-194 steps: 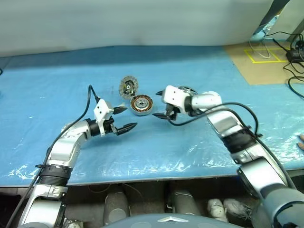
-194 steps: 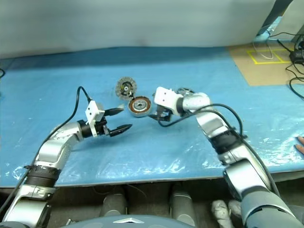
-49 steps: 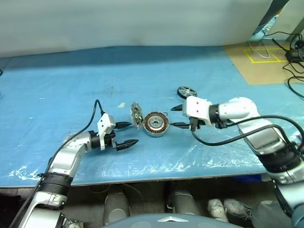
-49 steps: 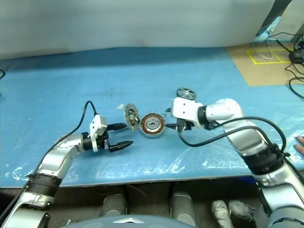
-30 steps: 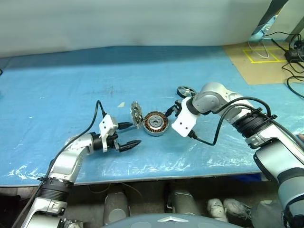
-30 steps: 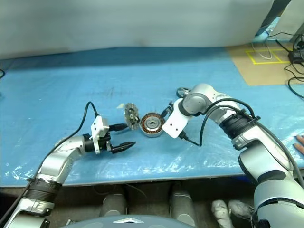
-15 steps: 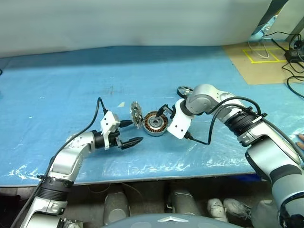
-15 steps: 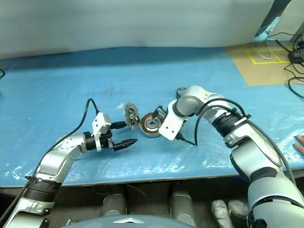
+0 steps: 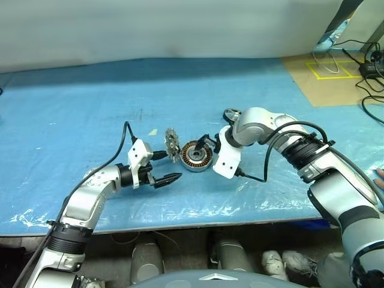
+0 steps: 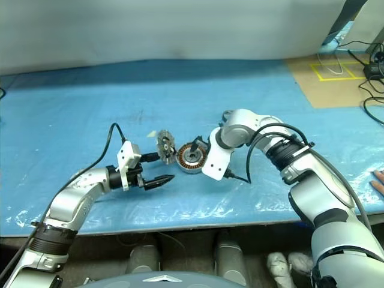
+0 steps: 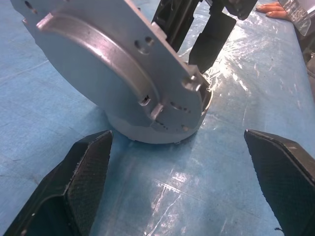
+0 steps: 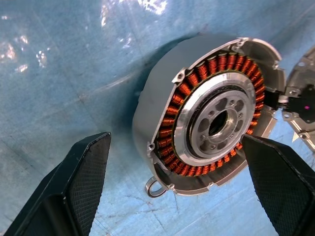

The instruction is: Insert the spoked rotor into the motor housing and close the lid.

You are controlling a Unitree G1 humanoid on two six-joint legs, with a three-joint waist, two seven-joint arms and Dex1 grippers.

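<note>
The motor housing (image 9: 197,156) lies on the blue sheet with its copper windings and silver hub (image 12: 211,118) facing up. My right gripper (image 12: 174,142) hangs just above it, pointing down, open, its fingers wide on either side. Against the housing's left side the lid (image 9: 173,146) stands on edge; its smooth grey back (image 11: 123,73) faces my left gripper (image 9: 170,167). That gripper is open and empty, a short way in front of the lid. The spoked rotor (image 9: 231,113) lies flat behind my right arm, partly hidden by it.
The blue plastic sheet (image 9: 90,108) covers most of the table, and its front edge runs close below my arms. A person's hand (image 9: 380,175) rests at the far right edge. Cables and a brown floor patch (image 9: 336,72) are at the back right.
Earlier the housing and lid came nearer and rightward, and the lid turned more edge-on to my eyes. Over the last second my right wrist rolled a little above the housing. The left gripper moved a little.
</note>
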